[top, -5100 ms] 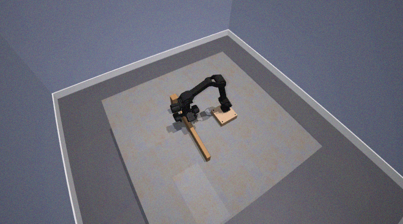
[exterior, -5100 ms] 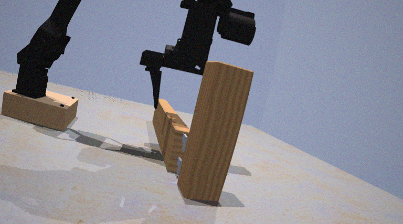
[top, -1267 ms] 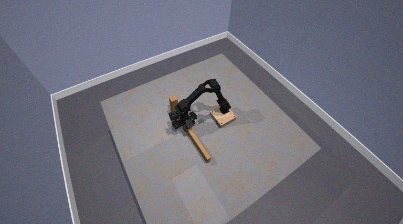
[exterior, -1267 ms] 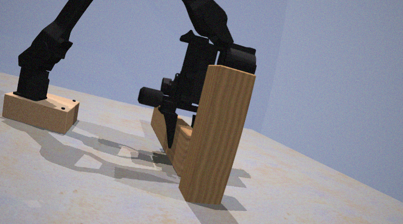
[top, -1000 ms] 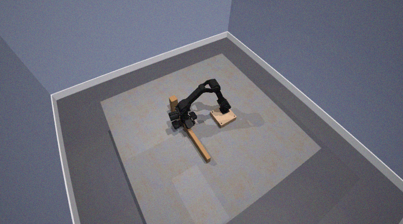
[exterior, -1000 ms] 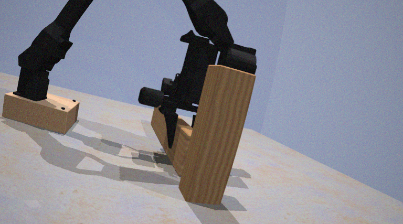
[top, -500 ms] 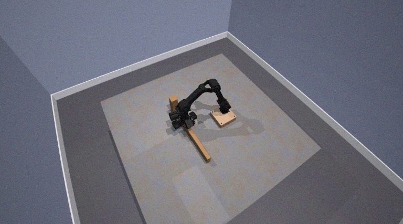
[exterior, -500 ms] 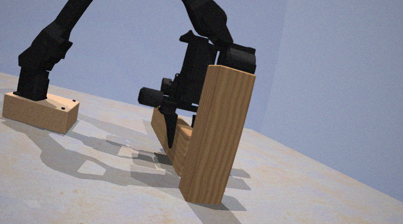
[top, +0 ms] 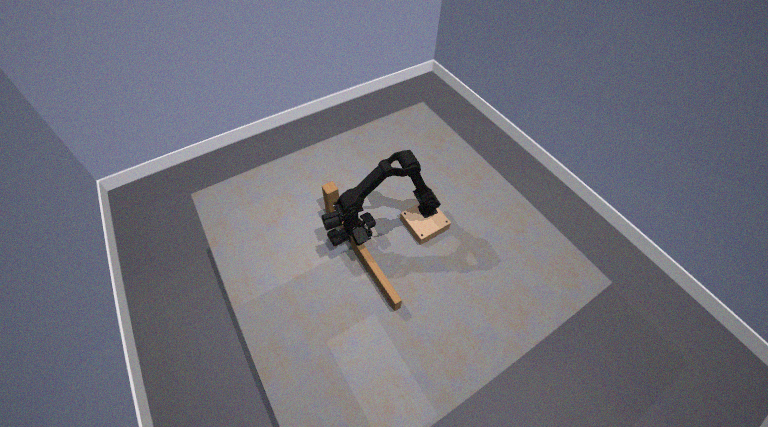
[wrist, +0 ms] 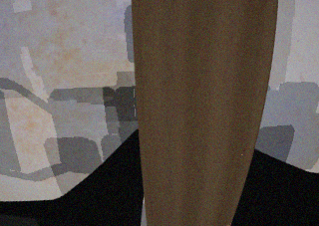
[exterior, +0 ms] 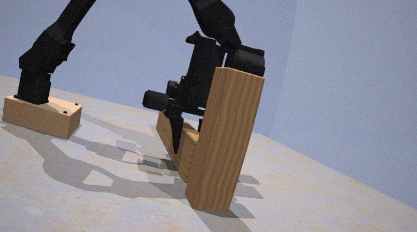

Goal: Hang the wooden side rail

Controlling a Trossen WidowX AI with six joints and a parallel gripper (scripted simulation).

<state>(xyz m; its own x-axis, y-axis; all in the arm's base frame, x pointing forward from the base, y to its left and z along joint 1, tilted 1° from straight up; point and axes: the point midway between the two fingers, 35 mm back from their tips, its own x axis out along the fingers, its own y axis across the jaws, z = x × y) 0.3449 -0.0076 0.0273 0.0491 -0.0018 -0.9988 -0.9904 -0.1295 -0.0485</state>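
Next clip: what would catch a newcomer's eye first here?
The black gripper, shut on the wooden rail, sits right behind the upright post near the middle of the mat. The rail runs from the post toward the camera in the top view, its far end low on the mat. The arm arches back to a small wooden base block on the right.
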